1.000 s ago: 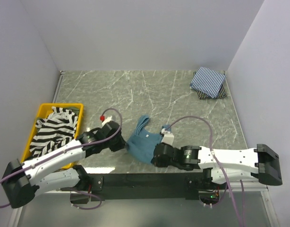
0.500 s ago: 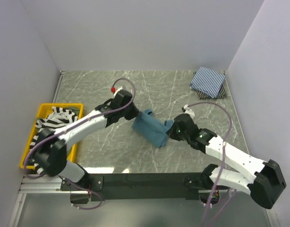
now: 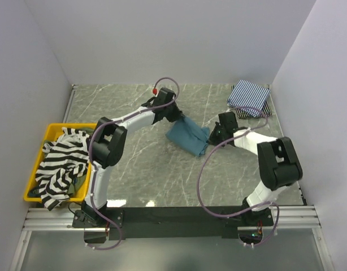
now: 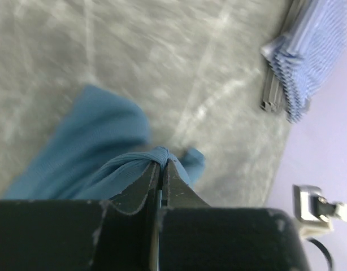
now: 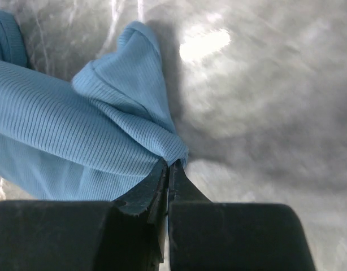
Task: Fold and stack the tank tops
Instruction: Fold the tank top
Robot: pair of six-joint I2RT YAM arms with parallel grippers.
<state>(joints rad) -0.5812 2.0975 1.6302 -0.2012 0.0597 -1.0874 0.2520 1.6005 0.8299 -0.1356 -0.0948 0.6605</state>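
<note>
The teal-blue tank top [image 3: 190,135] hangs bunched between my two grippers over the middle of the table. My left gripper [image 3: 177,117] is shut on its upper left edge; the left wrist view shows the cloth [image 4: 94,152] pinched at the gripper [image 4: 162,164]. My right gripper [image 3: 212,135] is shut on its right corner; the right wrist view shows the ribbed cloth [image 5: 77,135] pinched at the gripper [image 5: 170,164]. The pinstriped top [image 3: 249,97] lies folded at the back right. The black-and-white striped top [image 3: 59,164] fills the yellow bin, with a bit of olive-green top [image 3: 78,183] under it.
The yellow bin [image 3: 35,166] stands at the left edge of the table. A dark folded cloth [image 3: 254,113] lies under the pinstriped top, also seen in the left wrist view [image 4: 309,56]. White walls close in the table on three sides.
Both grippers have carried the teal-blue top from near the table's front edge toward the back middle, and both arms have stretched out far.
</note>
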